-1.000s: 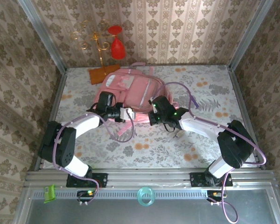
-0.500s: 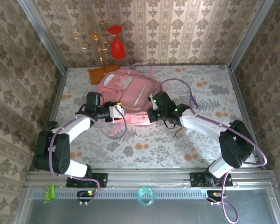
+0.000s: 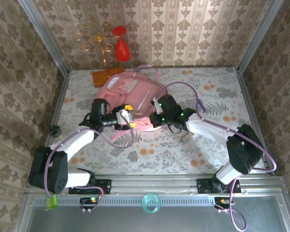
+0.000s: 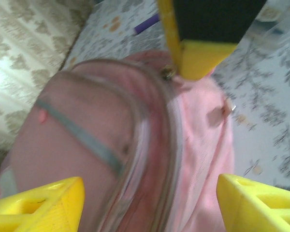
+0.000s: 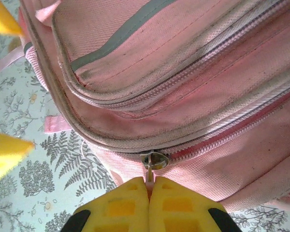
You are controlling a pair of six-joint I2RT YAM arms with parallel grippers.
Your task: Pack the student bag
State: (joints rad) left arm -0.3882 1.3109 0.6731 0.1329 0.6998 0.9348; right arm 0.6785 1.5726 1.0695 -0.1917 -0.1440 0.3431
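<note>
The student bag (image 3: 130,92) is a pink backpack lying at the back middle of the table. My right gripper (image 3: 153,118) is at its near edge, shut on the zipper pull (image 5: 150,175) just below the metal slider (image 5: 154,159) of the main zipper. My left gripper (image 3: 127,117) is at the bag's near left side, open, its yellow fingertips (image 4: 38,208) spread wide over the pink fabric (image 4: 111,145) and holding nothing. In the left wrist view the right gripper's finger (image 4: 198,53) shows at the top, on the zipper.
A brown flat piece (image 3: 106,76) lies behind the bag at the back left. A gold stand with red pieces (image 3: 106,43) stands by the back wall. A small black knob (image 3: 53,129) sits at the left edge. Purple cables trail over the table.
My left gripper has opened and let go of the bag, backing off left, then returning a little. My right gripper, still shut on the zipper pull, has shifted slightly left.
</note>
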